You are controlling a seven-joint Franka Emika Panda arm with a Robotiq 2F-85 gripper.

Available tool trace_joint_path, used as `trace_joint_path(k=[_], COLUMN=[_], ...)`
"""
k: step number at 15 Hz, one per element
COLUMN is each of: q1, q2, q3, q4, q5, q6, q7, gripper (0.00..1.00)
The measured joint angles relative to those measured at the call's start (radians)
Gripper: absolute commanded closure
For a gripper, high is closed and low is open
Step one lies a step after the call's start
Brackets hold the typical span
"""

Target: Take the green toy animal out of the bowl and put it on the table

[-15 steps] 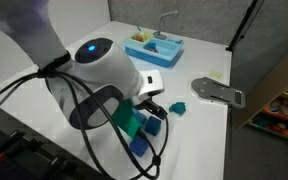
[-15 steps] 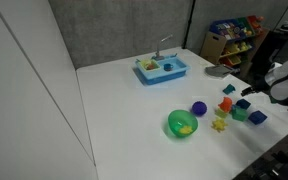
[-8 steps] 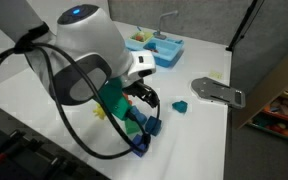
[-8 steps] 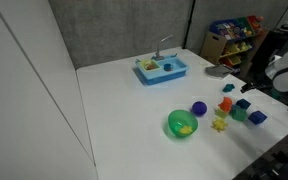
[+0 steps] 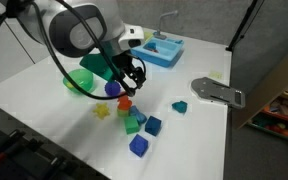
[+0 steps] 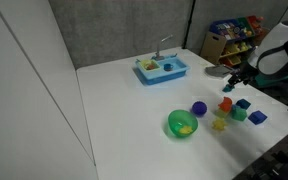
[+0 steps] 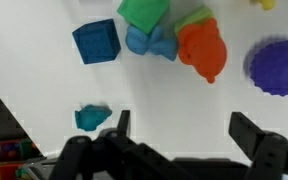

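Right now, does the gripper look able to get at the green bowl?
Probably yes. The gripper is open and empty above the blocks. The bowl sits apart from them with nothing over it. Only a yellow piece shows inside.

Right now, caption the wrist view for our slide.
Open gripper above the white table, near a blue cube, orange toy and purple ball.

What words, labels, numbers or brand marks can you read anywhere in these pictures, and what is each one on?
None can be read.
The blue cube in the wrist view has raised marks on its face, too blurred to read.
The colourful items on the shelf in an exterior view are too small to read.
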Motion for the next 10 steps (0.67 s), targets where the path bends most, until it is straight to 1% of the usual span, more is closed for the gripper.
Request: trace_joint_path(k=[4, 6, 10], q1=[0.051, 0.056, 0.054], q2=[-0.001, -0.006, -0.060], q3=[0.031, 0.062, 0.130], q4=[0.065, 0.090, 0.109], q5=[-0.011, -0.012, -0.005], q6=[-0.187, -0.283, -0.458], q7=[0.094, 0.125, 0.132], gripper=[0.00, 0.00, 0.00])
